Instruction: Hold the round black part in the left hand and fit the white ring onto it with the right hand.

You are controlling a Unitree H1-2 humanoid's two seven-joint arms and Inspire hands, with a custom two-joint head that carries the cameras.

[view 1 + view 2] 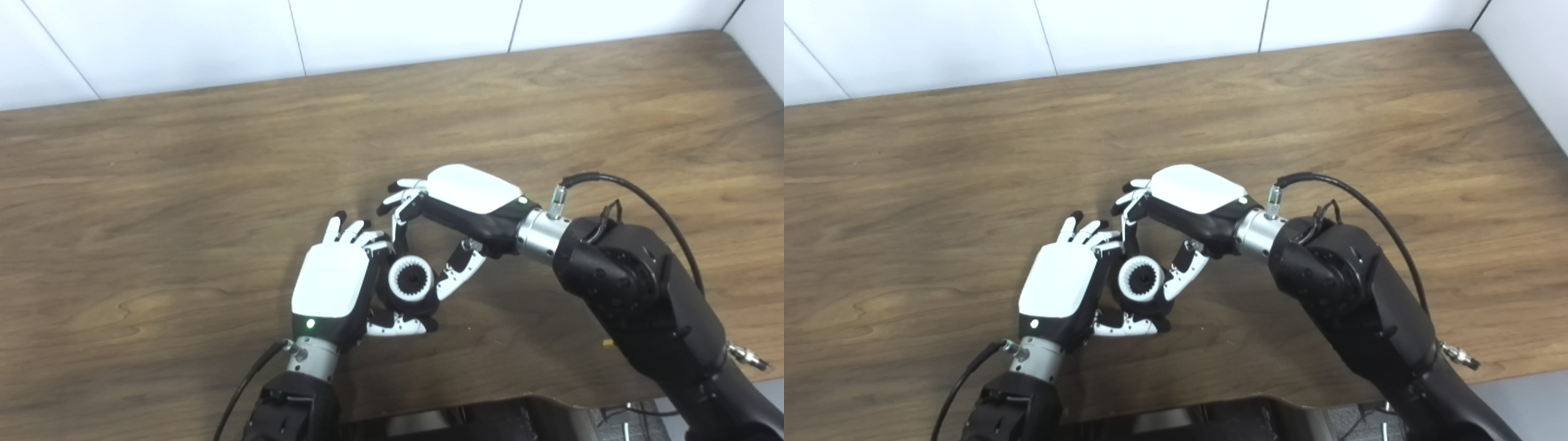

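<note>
Status: the fitting appears largely accomplished. The white ring sits concentric on the upturned face of the round black part, its toothed inner edge around a dark centre. Whether it is pressed fully home cannot be judged from these views.

The assembly is near the front edge of the desk, somewhat left of centre.

Left robot hand: back of hand uppermost, fingers curled over the far side of the black part and thumb beneath it, gripping it.

Right robot hand: reaching in from the right, palm turned down, fingers arched above the ring and thumb angled down to the ring's right edge. Contact looks light; whether it grips the ring or merely touches it cannot be told.

Remaining, in my judgement: confirm seating, then withdraw the right hand.
</note>
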